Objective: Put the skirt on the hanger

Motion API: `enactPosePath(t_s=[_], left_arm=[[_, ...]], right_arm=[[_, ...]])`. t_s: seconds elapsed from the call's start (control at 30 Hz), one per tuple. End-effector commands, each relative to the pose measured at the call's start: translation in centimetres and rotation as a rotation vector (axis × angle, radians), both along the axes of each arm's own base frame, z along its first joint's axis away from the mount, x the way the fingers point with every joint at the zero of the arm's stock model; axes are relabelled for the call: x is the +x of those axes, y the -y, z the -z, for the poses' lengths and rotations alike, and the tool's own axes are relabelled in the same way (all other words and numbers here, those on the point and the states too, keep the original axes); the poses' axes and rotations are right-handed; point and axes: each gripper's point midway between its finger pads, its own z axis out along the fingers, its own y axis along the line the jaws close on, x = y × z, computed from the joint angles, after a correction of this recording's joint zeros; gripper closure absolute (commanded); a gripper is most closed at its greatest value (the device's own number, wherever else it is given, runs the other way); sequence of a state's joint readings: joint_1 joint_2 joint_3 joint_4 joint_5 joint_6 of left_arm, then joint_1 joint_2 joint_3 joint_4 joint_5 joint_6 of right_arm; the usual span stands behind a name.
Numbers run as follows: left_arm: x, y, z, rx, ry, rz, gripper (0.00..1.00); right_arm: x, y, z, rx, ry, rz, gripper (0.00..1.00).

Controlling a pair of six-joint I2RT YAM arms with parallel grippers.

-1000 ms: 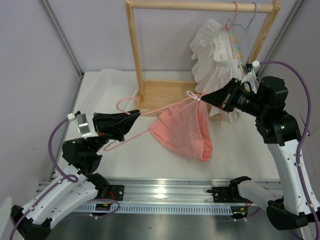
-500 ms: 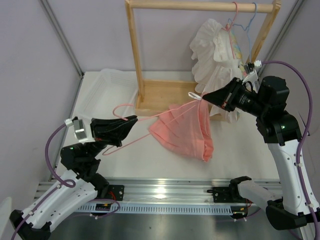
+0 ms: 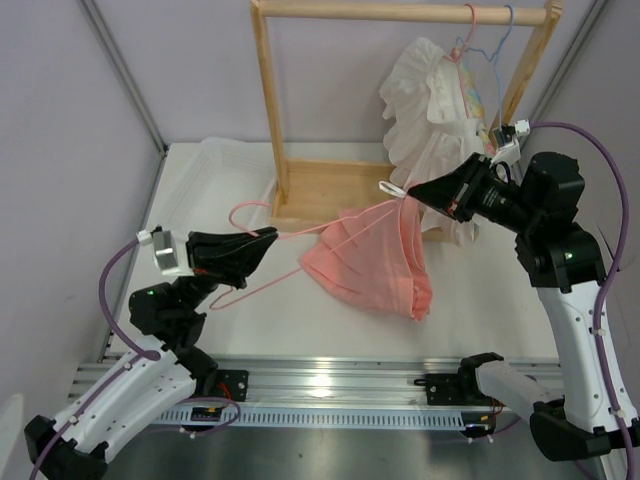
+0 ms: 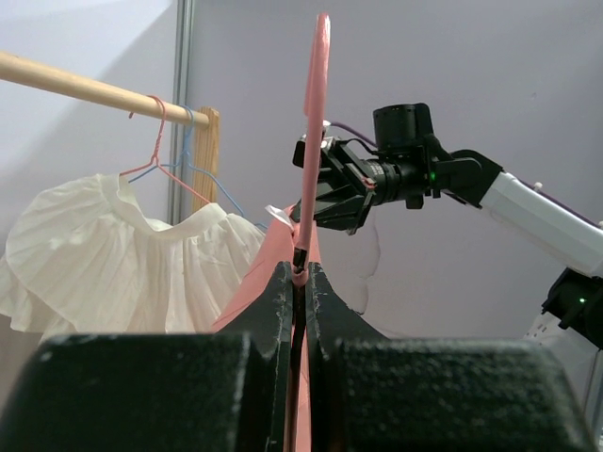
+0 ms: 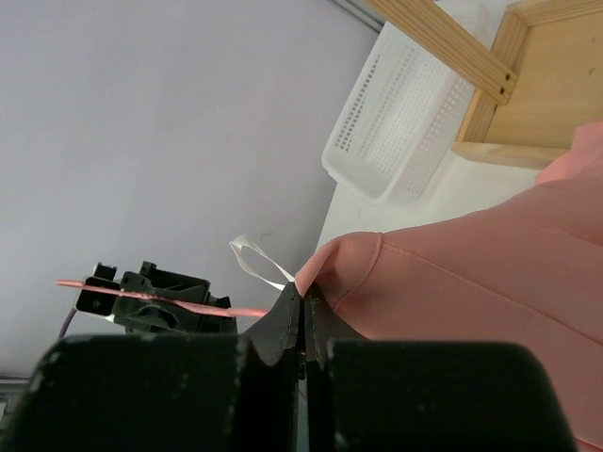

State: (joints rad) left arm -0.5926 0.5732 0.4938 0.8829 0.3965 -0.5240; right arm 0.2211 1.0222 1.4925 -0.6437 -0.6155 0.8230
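Observation:
The salmon-pink pleated skirt hangs in the air over the table's middle, its waistband corner and white loop pinched by my right gripper, which is shut on it. In the right wrist view the skirt fills the right side. My left gripper is shut on the thin pink hanger, near its hook. One hanger arm runs into the skirt's waist; the other runs below. In the left wrist view the hanger wire rises upright from the shut jaws.
A wooden rack stands at the back, carrying a pink hanger with a white ruffled garment and a blue hanger with a pastel garment. A white perforated basket lies at the back left. A metal rail runs along the near edge.
My left gripper with the hanger dipped, then rose slightly and shifted right. The skirt has shifted a little right and lower; my right gripper has edged right.

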Motion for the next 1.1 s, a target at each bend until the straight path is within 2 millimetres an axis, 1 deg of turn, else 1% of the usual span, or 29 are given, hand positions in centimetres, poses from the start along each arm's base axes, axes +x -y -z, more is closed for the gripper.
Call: enactPosePath(t_s=[0.0, 0.23, 0.5, 0.83, 1.07], left_arm=[[-0.2, 0.0, -0.5, -0.029, 0.011, 0.042, 1.00], [0.2, -0.2, -0.2, -0.055, 0.005, 0.065, 1.00], [0.6, -1.0, -0.8, -0.078, 0.005, 0.053, 1.00], [0.9, -1.1, -1.0, -0.084, 0.007, 0.064, 1.00], [1.0, -1.0, -1.5, -0.087, 0.012, 0.069, 1.00]], right_arm=[[-2.5, -0.1, -5.0, 0.067, 0.167, -0.048, 1.00], [-3.0, -0.1, -5.5, 0.080, 0.176, -0.060, 1.00], [-3.2, -0.1, -4.7, 0.077, 0.161, -0.069, 1.00], [-3.3, -0.2, -4.3, 0.073, 0.155, -0.083, 1.00], [-3.3, -0.3, -3.6, 0.070, 0.137, -0.093, 1.00]])
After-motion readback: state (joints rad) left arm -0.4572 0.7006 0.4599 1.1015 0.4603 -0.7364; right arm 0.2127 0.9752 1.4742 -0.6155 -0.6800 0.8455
